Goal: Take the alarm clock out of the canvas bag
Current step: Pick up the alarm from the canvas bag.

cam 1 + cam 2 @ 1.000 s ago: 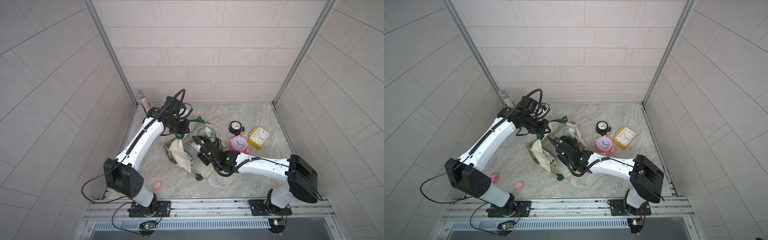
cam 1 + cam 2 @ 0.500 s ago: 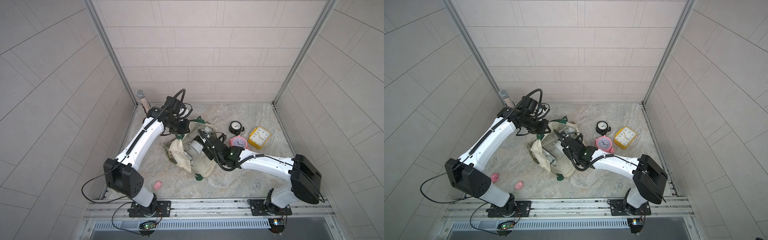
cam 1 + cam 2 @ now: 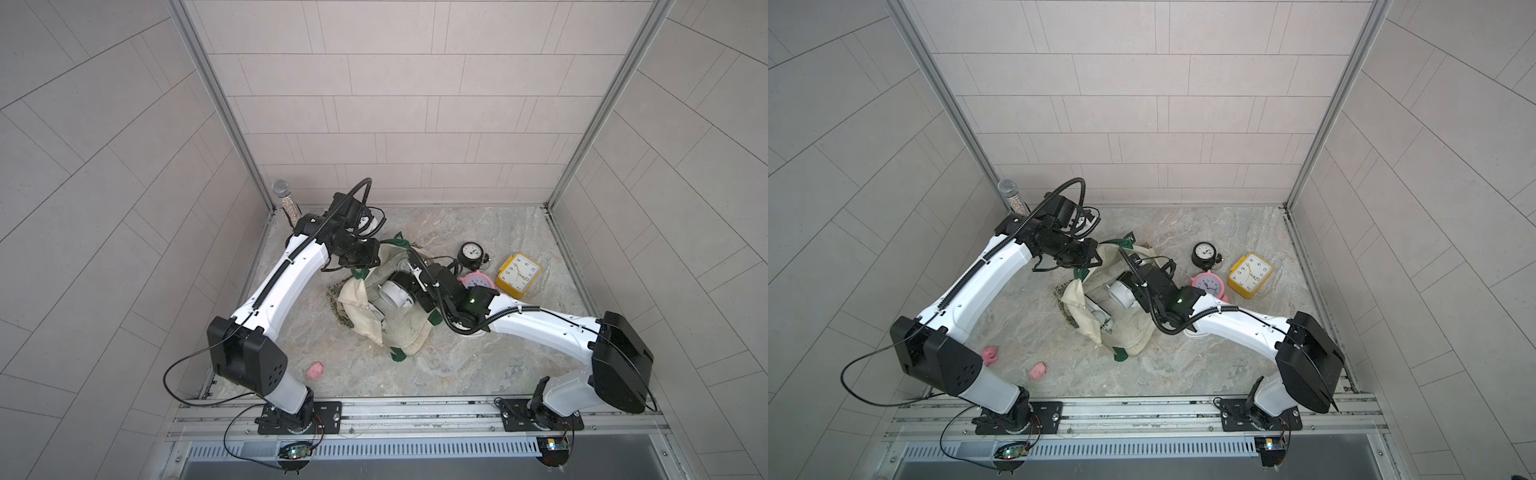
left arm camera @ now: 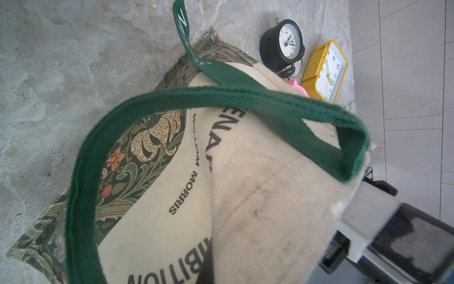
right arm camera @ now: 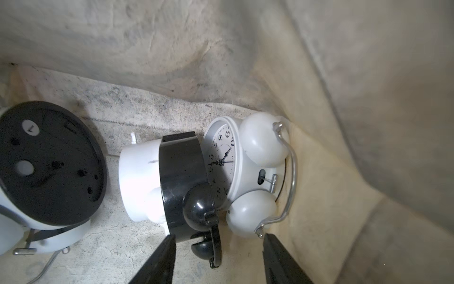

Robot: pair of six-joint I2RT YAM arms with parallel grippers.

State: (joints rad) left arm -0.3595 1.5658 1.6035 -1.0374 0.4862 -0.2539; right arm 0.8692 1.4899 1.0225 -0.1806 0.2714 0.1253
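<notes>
Right claw (image 5: 219, 235) of mine is hanging inside the cream canvas bag with dark green straps (image 3: 401, 332), fingers standing apart around the bells of a black twin-bell alarm clock (image 5: 181, 182). That clock is lying inside the bag, against a white twin-bell alarm clock (image 5: 245, 169). Left claw (image 3: 362, 261) is pinching the bag's rim.

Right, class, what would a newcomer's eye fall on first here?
The cream canvas bag lies mid-floor, its edge held by the left gripper. Inside, the right gripper hangs open near a white twin-bell alarm clock. A black clock, pink clock and yellow clock sit beside the bag.
</notes>
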